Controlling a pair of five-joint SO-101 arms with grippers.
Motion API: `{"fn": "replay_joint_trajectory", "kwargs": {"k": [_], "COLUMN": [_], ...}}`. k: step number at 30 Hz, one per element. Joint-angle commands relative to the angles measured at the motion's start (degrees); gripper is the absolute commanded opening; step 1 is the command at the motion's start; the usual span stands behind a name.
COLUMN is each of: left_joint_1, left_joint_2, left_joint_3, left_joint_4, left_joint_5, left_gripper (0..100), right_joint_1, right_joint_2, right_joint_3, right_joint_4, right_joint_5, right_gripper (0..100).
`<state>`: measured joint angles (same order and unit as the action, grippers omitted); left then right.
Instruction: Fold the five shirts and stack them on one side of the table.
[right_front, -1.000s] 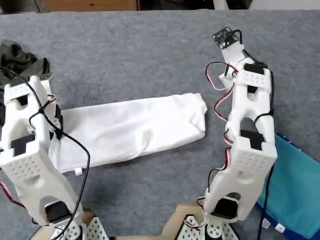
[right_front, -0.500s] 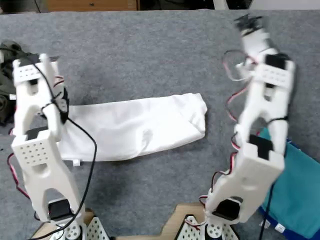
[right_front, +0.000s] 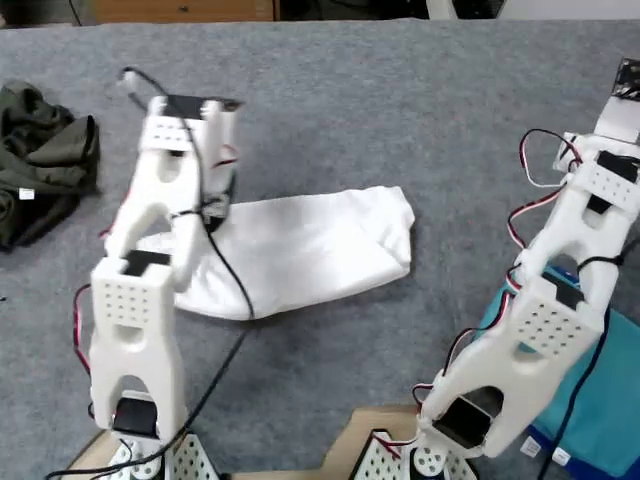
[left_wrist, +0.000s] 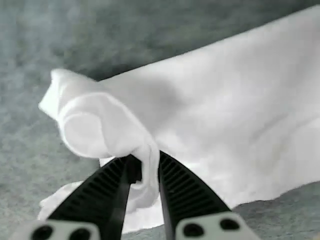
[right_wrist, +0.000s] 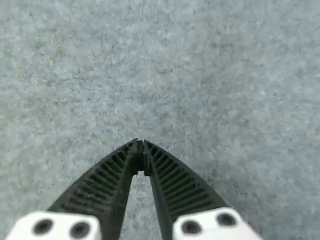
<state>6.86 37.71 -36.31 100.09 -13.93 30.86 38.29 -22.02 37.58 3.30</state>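
- Left hand (left_wrist: 145, 167) is clamped on a bunched corner of the white shirt (right_front: 320, 250), which is spread mid-frame on the grey desk (right_front: 350, 90).
- Right hand (right_wrist: 140, 150) is closed on nothing, over the desk at upper right.
- Dark green shirt (right_front: 40, 150) lies crumpled at upper left, teal shirt (right_front: 610, 400) at lower right.

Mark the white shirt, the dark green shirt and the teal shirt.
white shirt (right_front: 330, 250), high view, flat middle panel.
dark green shirt (right_front: 45, 150), high view, centre of crumpled heap.
teal shirt (right_front: 610, 420), high view, exposed flat area.

You're at robotics lab bench: grey felt table (right_front: 330, 90), white printed arms (right_front: 130, 320) with bare wiring, plywood base (right_front: 350, 432).
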Motion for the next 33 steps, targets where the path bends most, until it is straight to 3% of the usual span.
{"fn": "replay_joint_trajectory", "kwargs": {"k": [1,22,33], "left_joint_1": [6.59,30.42,34.11], "left_joint_2": [-4.62,-2.51,10.24], "left_joint_3": [-5.89,-19.78,-28.13], "left_joint_4": [0.79,-0.62,-5.98], "left_joint_5": [0.88,10.20,18.46], "left_gripper": [2,2,2], "right_joint_1": [0.92,1.01,1.01], "right_joint_2": [1.54,5.93,5.93], "right_joint_3": [-4.53,-9.98,-9.98], "right_joint_4": [-0.97,-0.44,-0.44], "right_joint_5": [-0.26,-0.26,-0.26], "right_gripper": [0.9,0.7,0.5]}}
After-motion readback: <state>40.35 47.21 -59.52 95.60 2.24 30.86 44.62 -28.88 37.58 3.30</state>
